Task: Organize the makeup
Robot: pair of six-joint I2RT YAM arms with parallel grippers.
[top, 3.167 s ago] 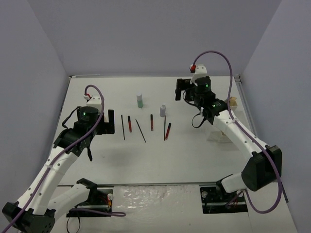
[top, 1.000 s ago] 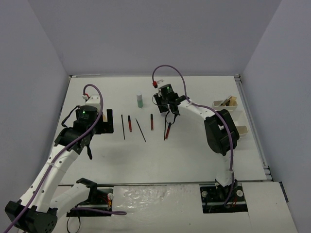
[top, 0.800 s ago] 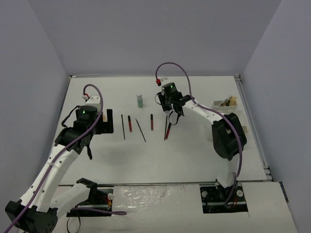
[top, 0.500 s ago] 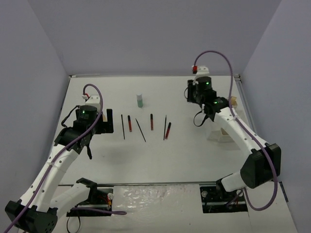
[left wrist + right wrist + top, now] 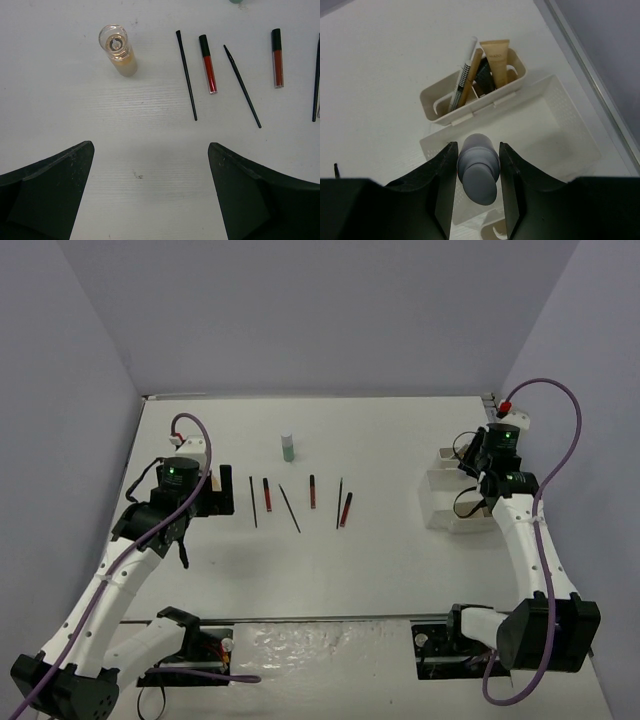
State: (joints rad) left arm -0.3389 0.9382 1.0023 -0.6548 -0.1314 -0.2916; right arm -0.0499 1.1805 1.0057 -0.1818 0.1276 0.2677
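- Your right hand grips the grey bottle between its two fingers, over the white tray.
- In the small far compartment, a white stick, a tan stick and a beige tube lean.
- The tray rests on the tabletop.

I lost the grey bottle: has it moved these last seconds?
Yes: the grey bottle went from just right of the green bottle rightward, and is now held in the right end effector above the white tray.
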